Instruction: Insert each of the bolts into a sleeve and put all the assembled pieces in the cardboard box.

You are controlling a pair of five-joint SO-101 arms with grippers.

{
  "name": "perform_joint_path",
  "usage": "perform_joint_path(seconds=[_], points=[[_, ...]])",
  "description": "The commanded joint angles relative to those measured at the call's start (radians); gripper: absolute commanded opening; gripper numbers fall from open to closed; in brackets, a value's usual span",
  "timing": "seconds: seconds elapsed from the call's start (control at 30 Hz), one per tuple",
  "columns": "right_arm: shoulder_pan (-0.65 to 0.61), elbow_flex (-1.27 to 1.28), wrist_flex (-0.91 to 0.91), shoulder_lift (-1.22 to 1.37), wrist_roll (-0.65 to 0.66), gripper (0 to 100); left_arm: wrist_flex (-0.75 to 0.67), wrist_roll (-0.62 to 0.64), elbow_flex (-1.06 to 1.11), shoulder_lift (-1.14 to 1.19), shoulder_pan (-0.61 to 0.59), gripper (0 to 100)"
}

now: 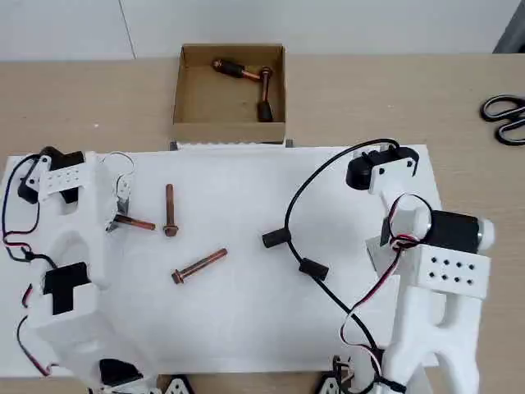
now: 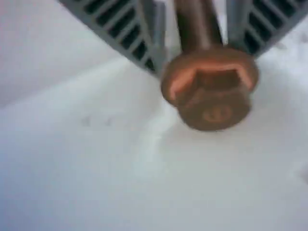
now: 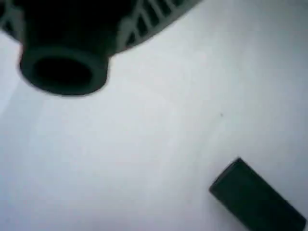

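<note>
copper bolt (image 2: pixel 209 91) looms closest, its shank pinched by the left gripper (image 2: pixel 195 29) at the mat's (image 1: pixel 230 328) 9 o'clock, head sticking clear, likely so it stays steady for mating. at 3 o'clock the right gripper (image 3: pixel 72 29) clamps a black sleeve (image 3: pixel 62 72), bore open, ready to receive it. two loose bolts (image 1: pixel 170 210) and spare sleeves (image 1: pixel 276 239) wait between them; the cardboard box (image 1: pixel 184 90) at 12 o'clock holds two assembled pieces (image 1: pixel 238 70).
</note>
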Motion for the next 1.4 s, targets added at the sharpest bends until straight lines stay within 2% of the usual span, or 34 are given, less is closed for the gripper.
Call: perform_joint_path(seconds=[0.0,0.17,0.37,0.6,0.7,0.8,0.93,1.13,1.27,1.37], points=[[0.001,-0.006,-0.013,-0.03,-0.009,0.4,-0.032,0.003,-0.012,0.014,-0.003,1],[0.001,-0.012,-0.012,-0.031,-0.009,0.4,0.025,0.003,-0.058,0.012,-0.002,0],[-0.007,-0.012,-0.005,-0.12,-0.009,0.4,0.27,-0.003,-0.288,0.012,-0.002,0],[-0.114,-0.006,0.03,-0.346,0.0,0.5,0.528,-0.157,-0.622,0.011,-0.002,0],[-0.142,-0.003,0.038,-0.395,0.0,0.5,0.537,-0.215,-0.737,-0.002,-0.002,0],[-0.14,-0.003,0.036,-0.41,-0.003,0.6,0.535,-0.316,-0.811,-0.117,0.006,0],[-0.139,-0.003,0.033,-0.414,-0.032,0.4,0.534,-0.448,-0.8,-0.287,0.107,0],[-0.14,-0.003,0.008,-0.414,-0.147,0.6,0.534,-0.539,-0.685,-0.519,0.212,0],[-0.142,-0.003,-0.07,-0.414,-0.279,0.5,0.523,-0.578,-0.549,-0.646,0.258,0],[-0.168,0.002,-0.12,-0.403,-0.4,0.4,0.46,-0.605,-0.435,-0.746,0.284,0]])
